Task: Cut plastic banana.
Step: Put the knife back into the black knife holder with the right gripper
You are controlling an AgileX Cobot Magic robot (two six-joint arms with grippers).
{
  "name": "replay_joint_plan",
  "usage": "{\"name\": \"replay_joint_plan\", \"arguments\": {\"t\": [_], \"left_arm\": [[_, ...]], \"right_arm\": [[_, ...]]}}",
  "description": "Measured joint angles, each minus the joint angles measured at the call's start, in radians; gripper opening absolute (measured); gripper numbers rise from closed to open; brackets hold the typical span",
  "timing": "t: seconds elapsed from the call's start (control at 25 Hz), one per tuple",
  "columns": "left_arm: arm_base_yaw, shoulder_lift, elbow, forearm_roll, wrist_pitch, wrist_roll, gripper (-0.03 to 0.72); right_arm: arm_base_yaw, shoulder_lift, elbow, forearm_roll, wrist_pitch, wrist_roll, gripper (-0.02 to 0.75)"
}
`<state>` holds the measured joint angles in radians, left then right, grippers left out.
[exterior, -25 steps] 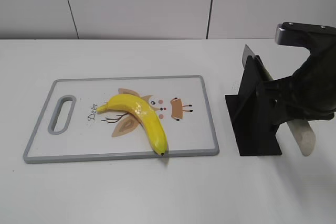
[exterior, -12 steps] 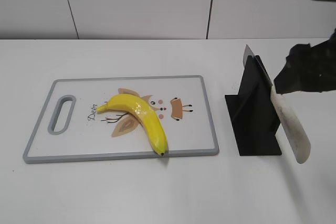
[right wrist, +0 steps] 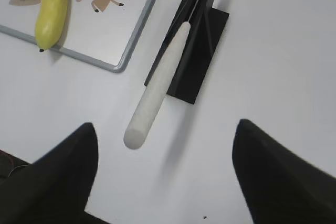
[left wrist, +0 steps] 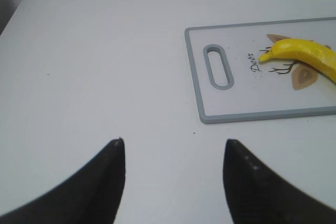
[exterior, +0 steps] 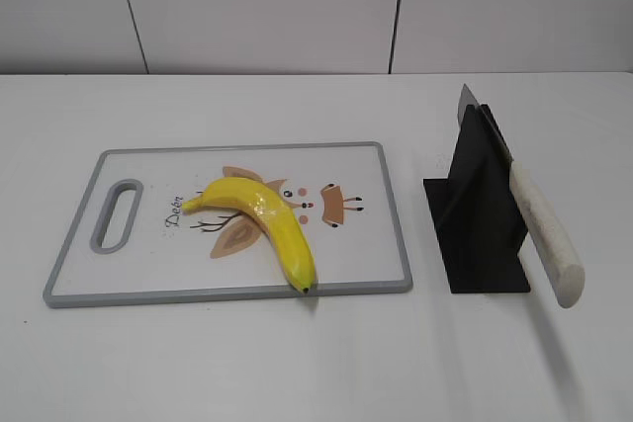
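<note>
**A:** Where's the banana?

**B:** The banana (exterior: 264,225) lies on the cutting board (exterior: 376,244), on top of the deer drawing. Its stem points toward the board's handle slot (exterior: 117,214), and its black tip sits right at the near edge of the board, a bit right of its middle. It looks whole.

**A:** And the knife?

**B:** The knife (exterior: 541,233) sits in a black stand (exterior: 479,207) to the right of the board, on the white table (exterior: 297,363). Its pale handle slants down and out past the front of the stand, hanging over the table. A bit of the blade pokes out at the top of the stand.

**A:** What about the left end effector?

**B:** The left end effector (left wrist: 173,153) is spread wide over bare table, with nothing between its fingers. In the left wrist view the board lies well off to the upper right.

**A:** And the right one?

**B:** The right end effector (right wrist: 165,148) is spread wide too, and holds nothing. In the right wrist view the knife handle's rounded end lies between the two fingers (right wrist: 68,177), touching neither. Neither arm shows in the exterior view.
</note>
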<state>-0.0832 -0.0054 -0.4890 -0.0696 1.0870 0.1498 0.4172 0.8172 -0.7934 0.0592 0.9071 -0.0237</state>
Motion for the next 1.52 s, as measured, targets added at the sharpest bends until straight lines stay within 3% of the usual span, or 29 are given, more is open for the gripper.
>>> {"name": "replay_joint_plan", "arguments": {"t": [0.28, 0.6, 1.32, 1.52], "left_arm": [[0.0, 0.0, 0.0, 0.0, 0.0, 0.0, 0.552], [0.0, 0.0, 0.0, 0.0, 0.0, 0.0, 0.552], [0.001, 0.0, 0.0, 0.0, 0.0, 0.0, 0.552], [0.001, 0.0, 0.0, 0.0, 0.0, 0.0, 0.552]], "right_arm": [[0.0, -0.293, 0.184, 0.0, 0.024, -0.004, 0.596], [0.0, -0.537, 0.28, 0.0, 0.112, -0.006, 0.592], [-0.004, -0.822, 0.286, 0.0, 0.129, -0.011, 0.591], [-0.076, -0.822, 0.286, 0.0, 0.129, -0.011, 0.591]]}}
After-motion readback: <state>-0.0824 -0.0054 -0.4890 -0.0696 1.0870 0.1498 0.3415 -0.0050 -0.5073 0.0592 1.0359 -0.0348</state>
